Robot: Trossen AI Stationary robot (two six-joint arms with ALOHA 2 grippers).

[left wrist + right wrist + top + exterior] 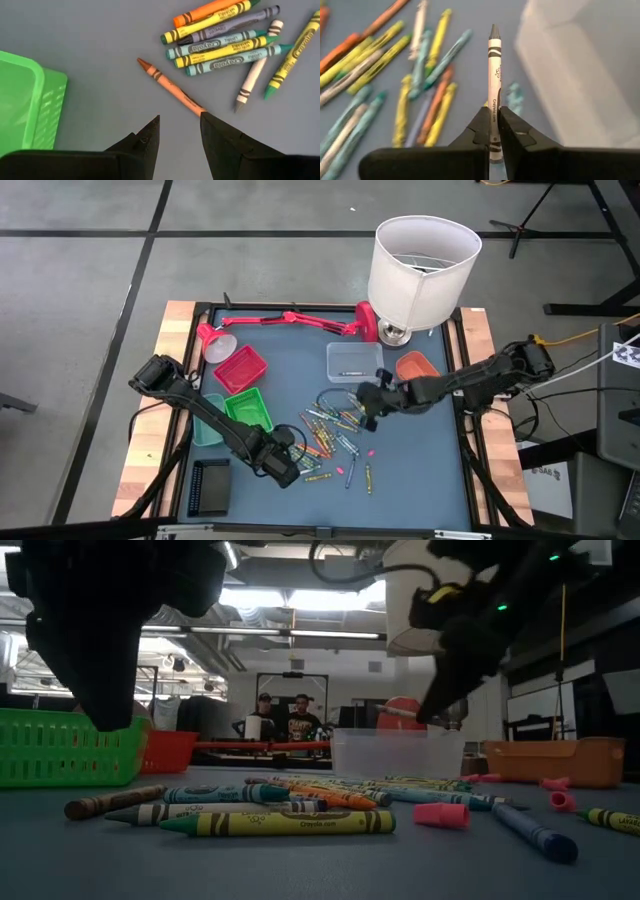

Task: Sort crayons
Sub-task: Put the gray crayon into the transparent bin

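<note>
Note the right claw [493,131] clamps a grey crayon [493,75] near the clear tray [352,360]; left claw [179,131] stands partly open above a brown crayon [170,87].

Crayons [335,442] right of trays [243,386]

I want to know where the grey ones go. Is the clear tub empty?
Not empty. The clear tub already has one thin crayon lying inside. The right gripper holds a grey crayon near it.

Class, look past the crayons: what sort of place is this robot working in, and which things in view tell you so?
Most likely a robotics lab or workshop. The framed work table stands on a bare grey floor, cables trail beside the right arm, and two people sit under strip lights in an open industrial room beyond the table.
</note>
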